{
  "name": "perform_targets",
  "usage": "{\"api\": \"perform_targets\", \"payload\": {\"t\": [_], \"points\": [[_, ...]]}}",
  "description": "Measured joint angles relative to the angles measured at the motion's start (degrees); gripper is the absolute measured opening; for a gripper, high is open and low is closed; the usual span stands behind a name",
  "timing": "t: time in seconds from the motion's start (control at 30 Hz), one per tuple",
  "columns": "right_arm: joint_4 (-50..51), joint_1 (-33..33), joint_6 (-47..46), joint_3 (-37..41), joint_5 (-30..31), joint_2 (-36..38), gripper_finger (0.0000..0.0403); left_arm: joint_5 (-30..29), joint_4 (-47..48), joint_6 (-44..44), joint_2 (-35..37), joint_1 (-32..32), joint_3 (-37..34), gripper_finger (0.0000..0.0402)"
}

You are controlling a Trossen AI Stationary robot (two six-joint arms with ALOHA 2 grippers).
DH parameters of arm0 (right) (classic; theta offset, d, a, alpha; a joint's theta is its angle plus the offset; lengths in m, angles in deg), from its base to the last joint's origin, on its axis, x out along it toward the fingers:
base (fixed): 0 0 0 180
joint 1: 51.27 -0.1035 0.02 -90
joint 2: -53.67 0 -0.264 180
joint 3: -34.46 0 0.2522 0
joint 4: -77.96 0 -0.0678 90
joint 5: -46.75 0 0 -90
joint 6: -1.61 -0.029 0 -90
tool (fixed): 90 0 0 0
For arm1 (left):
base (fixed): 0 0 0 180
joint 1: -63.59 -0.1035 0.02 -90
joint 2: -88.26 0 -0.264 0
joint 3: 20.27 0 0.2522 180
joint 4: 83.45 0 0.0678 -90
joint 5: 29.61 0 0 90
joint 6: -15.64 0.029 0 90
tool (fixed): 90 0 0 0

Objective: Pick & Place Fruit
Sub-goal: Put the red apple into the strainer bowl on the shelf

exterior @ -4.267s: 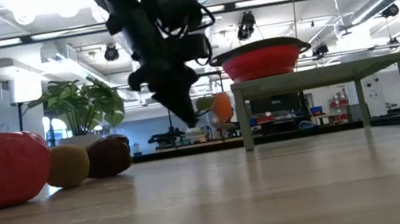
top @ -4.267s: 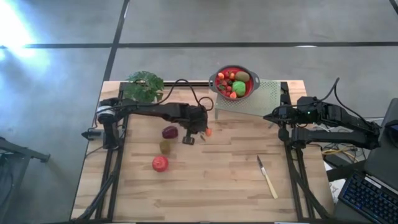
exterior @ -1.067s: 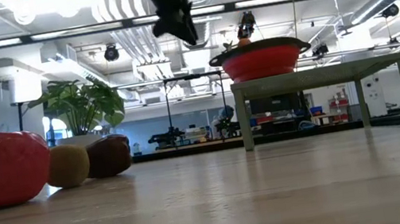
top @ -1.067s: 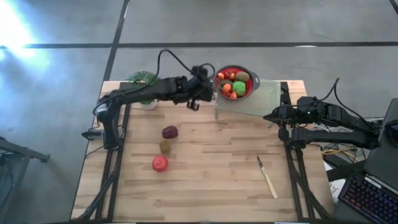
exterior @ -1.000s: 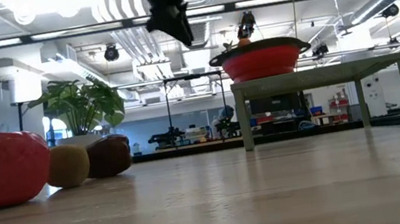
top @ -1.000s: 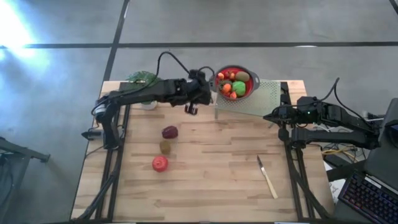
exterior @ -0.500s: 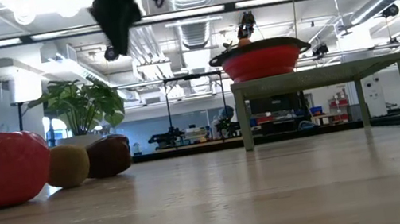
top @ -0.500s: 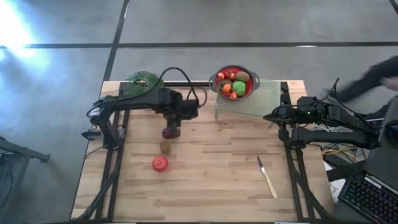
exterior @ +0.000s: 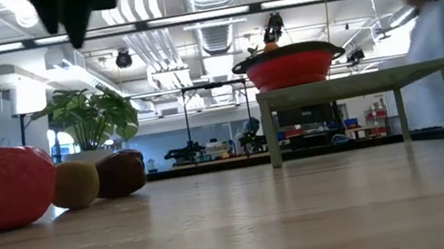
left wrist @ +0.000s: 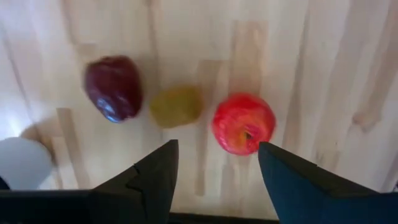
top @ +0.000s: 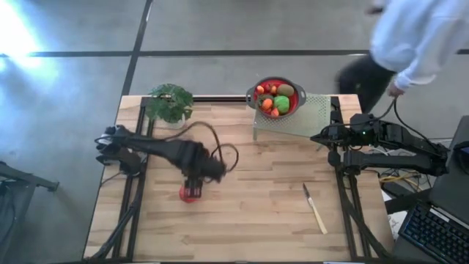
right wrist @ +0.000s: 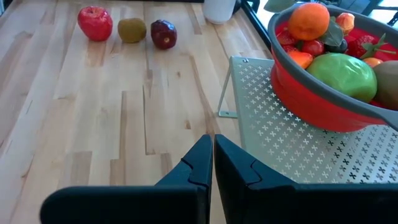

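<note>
Two dark jointed arms [top: 165, 150], black cables looping alongside; matte black angular fingers [left wrist: 152, 180]; green light on right arm [top: 381, 139].

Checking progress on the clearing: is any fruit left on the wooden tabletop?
Yes, a red apple, a brownish-green fruit and a dark red fruit sit in a row on the table.

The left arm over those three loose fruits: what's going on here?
The left claw hangs open above the red apple, touching none of the three fruits left on the table. The olive fruit and dark red fruit lie in a row beside the apple. The red bowl on the rack holds the other fruit. The right claw waits shut by the rack.
</note>
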Motion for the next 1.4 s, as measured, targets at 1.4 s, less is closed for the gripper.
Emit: {"api": "perform_targets", "payload": {"t": [1.4], "points": [[0.0, 0.0, 0.0, 0.0, 0.0, 0.0, 0.0013, -4.5, -15.7, -17.4, 0.5, 13.9, -21.7, 0.0304]]}}
